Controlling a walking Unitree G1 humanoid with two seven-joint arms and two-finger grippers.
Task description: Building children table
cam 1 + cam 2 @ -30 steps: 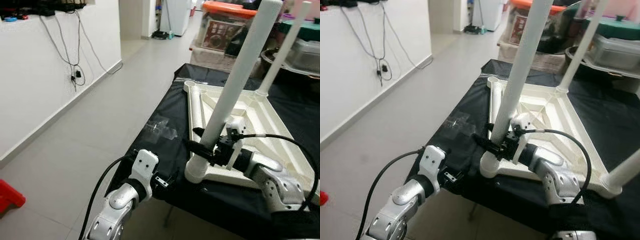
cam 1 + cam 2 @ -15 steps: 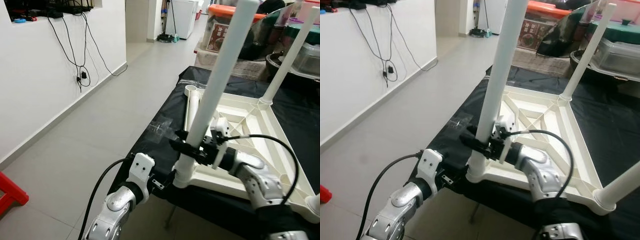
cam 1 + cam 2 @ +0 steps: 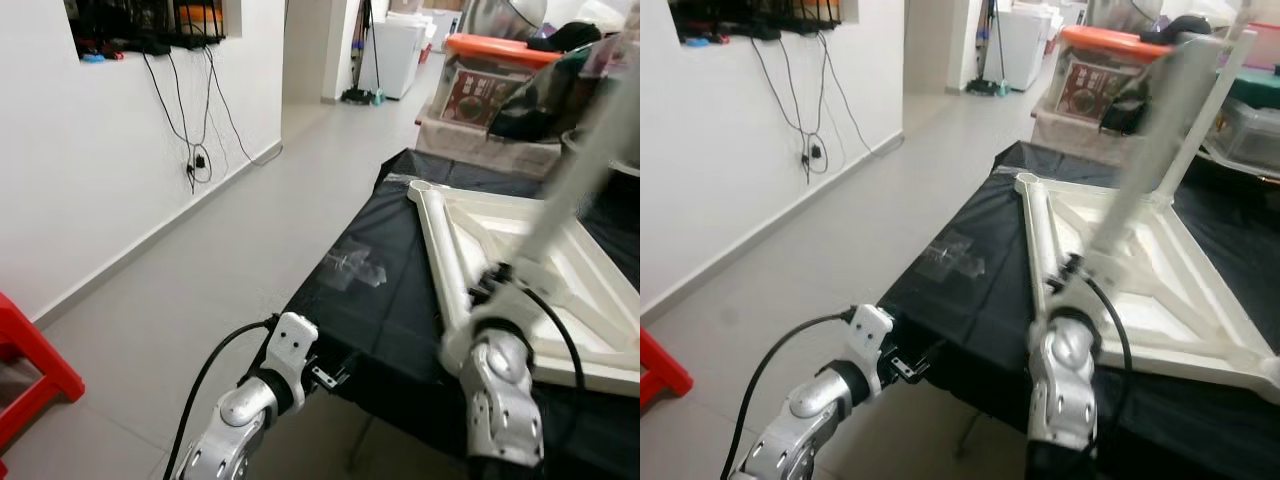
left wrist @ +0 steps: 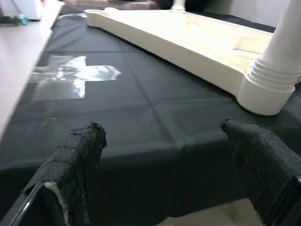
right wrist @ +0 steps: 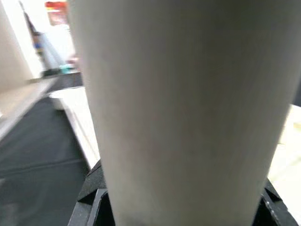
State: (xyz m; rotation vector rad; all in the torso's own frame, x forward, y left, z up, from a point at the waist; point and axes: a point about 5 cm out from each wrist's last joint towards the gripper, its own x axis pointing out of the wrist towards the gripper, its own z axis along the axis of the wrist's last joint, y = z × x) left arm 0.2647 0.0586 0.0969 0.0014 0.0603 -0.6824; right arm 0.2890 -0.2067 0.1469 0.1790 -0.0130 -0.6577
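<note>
One white leg (image 5: 188,108) sits clenched in the right gripper (image 5: 178,207); keep it square to the tabletop (image 3: 1160,270) socket; left gripper (image 4: 164,155) hovers released over the counter (image 4: 141,117).

Upturned white tabletop (image 3: 520,250), leg (image 3: 1145,150) upright

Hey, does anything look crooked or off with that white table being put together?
The table leg in the right gripper stands upright in the corner of the upturned tabletop, and its image is blurred.
</note>
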